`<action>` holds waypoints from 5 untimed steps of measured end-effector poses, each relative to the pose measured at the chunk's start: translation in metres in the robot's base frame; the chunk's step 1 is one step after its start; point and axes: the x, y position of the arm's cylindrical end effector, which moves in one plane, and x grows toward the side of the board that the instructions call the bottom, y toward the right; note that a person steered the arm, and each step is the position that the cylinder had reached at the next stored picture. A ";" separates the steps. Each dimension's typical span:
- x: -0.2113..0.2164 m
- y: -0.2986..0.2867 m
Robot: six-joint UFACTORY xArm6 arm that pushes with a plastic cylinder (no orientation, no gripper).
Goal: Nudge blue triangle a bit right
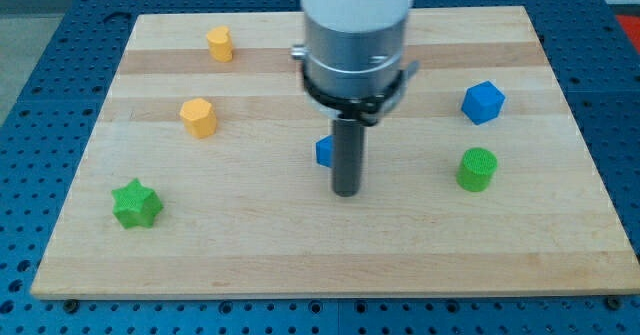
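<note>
The blue triangle (324,152) lies near the middle of the wooden board (250,255); only its left part shows, as the dark rod hides the rest. My tip (346,191) rests on the board just to the right of and slightly below the blue triangle, touching or nearly touching it. The arm's grey and white body hangs over the board's top middle.
A blue cube (483,102) sits at the right, with a green cylinder (477,169) below it. A yellow heart-shaped block and a yellow hexagonal block (198,117) are at the upper left. A green star (136,204) is at the lower left.
</note>
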 end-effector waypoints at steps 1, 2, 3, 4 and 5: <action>-0.014 -0.026; -0.014 -0.014; -0.014 -0.002; -0.014 0.014; -0.014 0.031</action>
